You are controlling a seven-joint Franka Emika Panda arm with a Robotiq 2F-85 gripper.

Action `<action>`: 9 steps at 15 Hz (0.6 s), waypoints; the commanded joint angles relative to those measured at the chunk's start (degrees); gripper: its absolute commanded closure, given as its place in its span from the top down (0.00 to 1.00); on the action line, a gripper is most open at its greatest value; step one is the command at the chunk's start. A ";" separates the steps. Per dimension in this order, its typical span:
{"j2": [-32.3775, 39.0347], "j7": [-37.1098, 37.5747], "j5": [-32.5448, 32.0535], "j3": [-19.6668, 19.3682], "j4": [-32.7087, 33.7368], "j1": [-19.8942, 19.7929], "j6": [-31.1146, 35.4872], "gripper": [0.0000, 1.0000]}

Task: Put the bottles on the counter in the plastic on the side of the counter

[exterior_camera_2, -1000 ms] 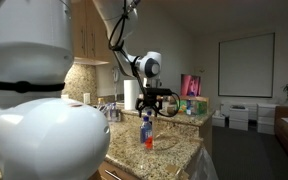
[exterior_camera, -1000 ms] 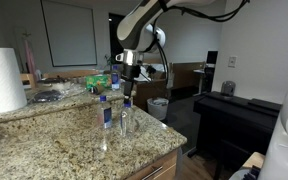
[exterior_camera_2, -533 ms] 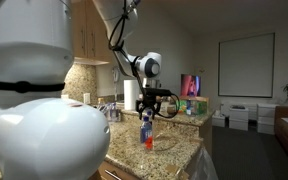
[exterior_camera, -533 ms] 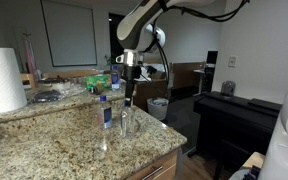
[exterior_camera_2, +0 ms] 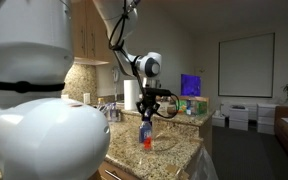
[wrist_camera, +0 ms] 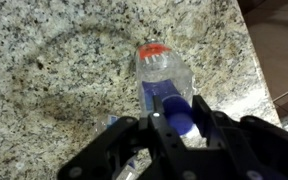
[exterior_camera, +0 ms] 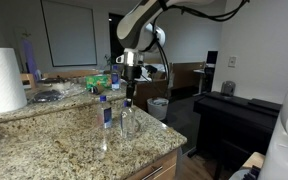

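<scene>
Two clear bottles with blue labels stand on the granite counter (exterior_camera: 74,150). One bottle (exterior_camera: 128,123) is right under my gripper (exterior_camera: 126,99); the second bottle (exterior_camera: 106,112) stands just to its left. In the wrist view I look straight down on the nearer bottle (wrist_camera: 164,80), and my gripper (wrist_camera: 177,118) is shut on its blue cap with a finger pressed on each side. The same bottle (exterior_camera_2: 147,136) stands below my gripper (exterior_camera_2: 148,115) in an exterior view. The plastic-lined bin (exterior_camera: 158,106) stands on the floor past the counter's end.
A large white paper-towel roll (exterior_camera: 2,80) stands at the counter's far left. Clutter lies along the back of the counter (exterior_camera: 79,85). Dark piano-like furniture (exterior_camera: 234,115) sits to the right across the floor. The counter's rounded edge (wrist_camera: 246,70) runs close to the bottle.
The fingers have closed in from wide open onto the bottle's cap. The arm has come down slightly and the gripped bottle has shifted a little; the other bottle has stayed in place.
</scene>
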 commanded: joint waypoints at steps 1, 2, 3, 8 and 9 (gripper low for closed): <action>0.59 -3.26 3.20 -0.85 1.49 -0.82 -3.18 0.09; 0.72 -3.07 3.91 -1.47 2.18 -1.37 -3.52 0.09; 0.85 -2.86 4.71 -2.25 3.04 -2.01 -3.93 0.09; 2.40 0.16 7.10 -7.83 8.51 -7.17 -2.30 0.09; 2.82 0.59 7.42 -9.04 9.53 -8.43 -2.08 0.09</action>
